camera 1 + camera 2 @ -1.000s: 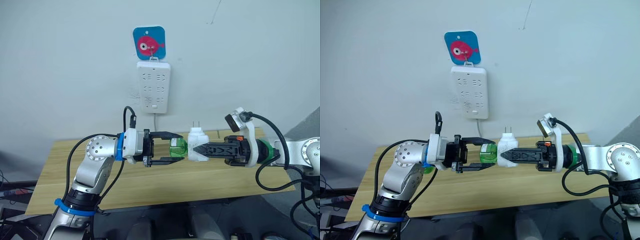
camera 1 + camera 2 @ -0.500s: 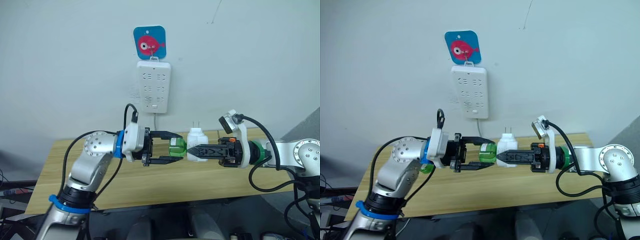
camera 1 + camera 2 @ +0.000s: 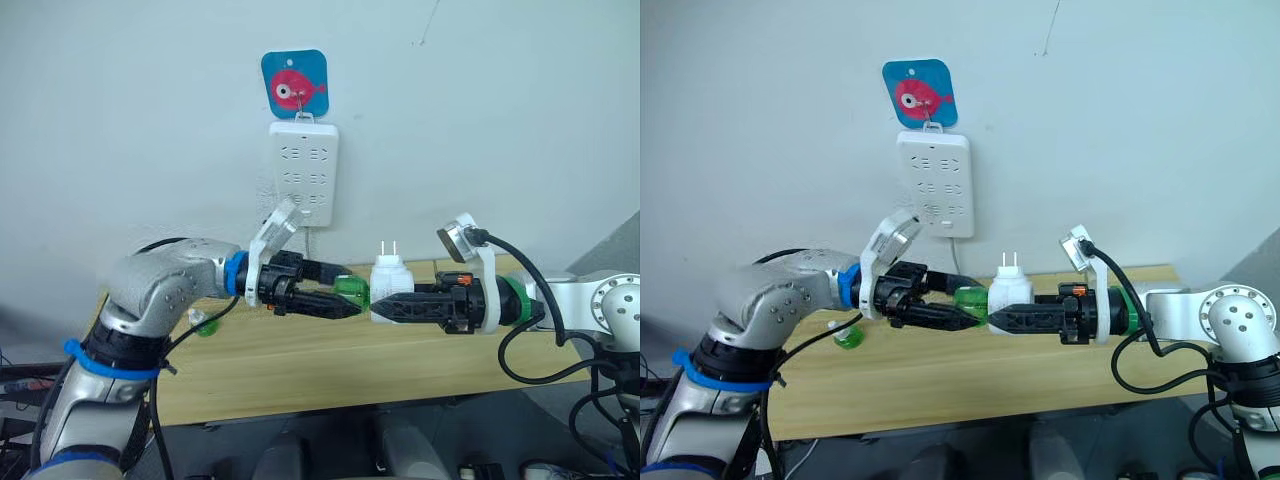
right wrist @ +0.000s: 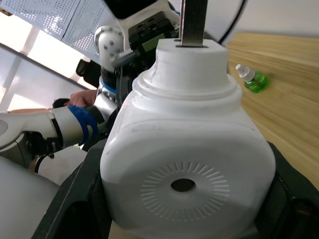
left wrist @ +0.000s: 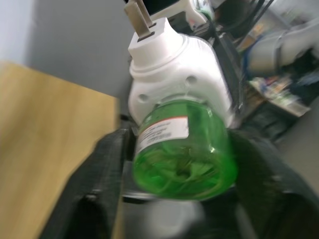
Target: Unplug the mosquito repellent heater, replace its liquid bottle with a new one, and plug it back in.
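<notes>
Your left gripper (image 3: pixel 335 298) has rotated and is now open around its liquid bottle (image 3: pixel 352 290), lying sideways, coaxial with the mosquito repellent heater (image 3: pixel 388 285) pinched in your right gripper (image 3: pixel 385 305) above the table (image 3: pixel 300 360).

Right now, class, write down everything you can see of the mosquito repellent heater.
The mosquito repellent heater is a small white rounded unit of smooth plastic, with two metal prongs pointing up and a ribbed vent disc on one face. It is unplugged, held above the wooden table by the right hand. A green liquid bottle sits in its socket, between the left hand's open fingers.
</notes>
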You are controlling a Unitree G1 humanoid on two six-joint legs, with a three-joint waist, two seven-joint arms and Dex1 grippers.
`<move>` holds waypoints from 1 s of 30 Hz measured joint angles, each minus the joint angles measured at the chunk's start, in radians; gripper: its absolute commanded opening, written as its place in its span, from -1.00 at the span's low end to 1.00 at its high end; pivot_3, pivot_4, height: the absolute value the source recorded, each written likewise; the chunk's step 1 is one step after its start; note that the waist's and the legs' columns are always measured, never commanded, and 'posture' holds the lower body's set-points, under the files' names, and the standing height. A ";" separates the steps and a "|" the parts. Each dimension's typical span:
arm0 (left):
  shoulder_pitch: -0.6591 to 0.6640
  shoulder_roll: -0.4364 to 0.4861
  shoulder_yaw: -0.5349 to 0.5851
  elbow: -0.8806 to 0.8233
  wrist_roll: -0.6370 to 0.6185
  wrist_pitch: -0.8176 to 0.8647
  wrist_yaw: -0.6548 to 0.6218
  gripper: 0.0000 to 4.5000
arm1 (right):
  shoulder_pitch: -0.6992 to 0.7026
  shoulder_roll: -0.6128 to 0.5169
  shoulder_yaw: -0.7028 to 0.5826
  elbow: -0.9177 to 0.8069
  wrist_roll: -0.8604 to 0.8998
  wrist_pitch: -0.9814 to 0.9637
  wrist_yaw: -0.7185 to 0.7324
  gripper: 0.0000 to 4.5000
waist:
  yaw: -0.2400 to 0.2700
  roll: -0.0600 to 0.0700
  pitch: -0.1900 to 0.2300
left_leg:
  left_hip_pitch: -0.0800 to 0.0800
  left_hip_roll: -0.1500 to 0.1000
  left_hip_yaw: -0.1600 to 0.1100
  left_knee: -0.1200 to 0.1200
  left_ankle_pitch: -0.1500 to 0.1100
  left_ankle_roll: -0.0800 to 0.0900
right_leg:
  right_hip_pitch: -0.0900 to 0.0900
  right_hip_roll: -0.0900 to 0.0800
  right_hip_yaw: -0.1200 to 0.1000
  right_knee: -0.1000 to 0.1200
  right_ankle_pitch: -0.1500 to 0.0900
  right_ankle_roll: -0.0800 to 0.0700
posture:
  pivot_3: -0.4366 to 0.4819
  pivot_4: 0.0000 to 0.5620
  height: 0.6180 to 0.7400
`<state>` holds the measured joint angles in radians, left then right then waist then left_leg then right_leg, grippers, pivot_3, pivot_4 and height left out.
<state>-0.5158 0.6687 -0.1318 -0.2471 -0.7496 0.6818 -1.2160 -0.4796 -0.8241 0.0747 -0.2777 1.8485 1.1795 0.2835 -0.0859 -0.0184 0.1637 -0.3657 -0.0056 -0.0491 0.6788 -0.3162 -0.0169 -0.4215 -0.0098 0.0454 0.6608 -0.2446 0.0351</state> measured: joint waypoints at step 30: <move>0.109 -0.232 -0.026 0.185 0.347 -0.981 -0.071 0.00 | 0.027 -0.037 -0.011 0.006 0.092 -0.031 -0.068 0.34 | 0.026 -0.001 0.000 | -0.002 -0.001 0.001 0.003 0.000 0.001 | 0.001 0.004 -0.002 -0.001 0.001 0.001 | -0.35 -0.47 0.84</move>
<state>-0.4068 0.4364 -0.1582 -0.0620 -0.4024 -0.2988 -1.2869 -0.4522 -0.8614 0.0636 -0.2712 1.9401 1.1482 0.2159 -0.0596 -0.0189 0.1640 -0.3675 -0.0067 -0.0477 0.6814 -0.3167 -0.0157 -0.4201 -0.0063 0.0433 0.6593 -0.2437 0.0357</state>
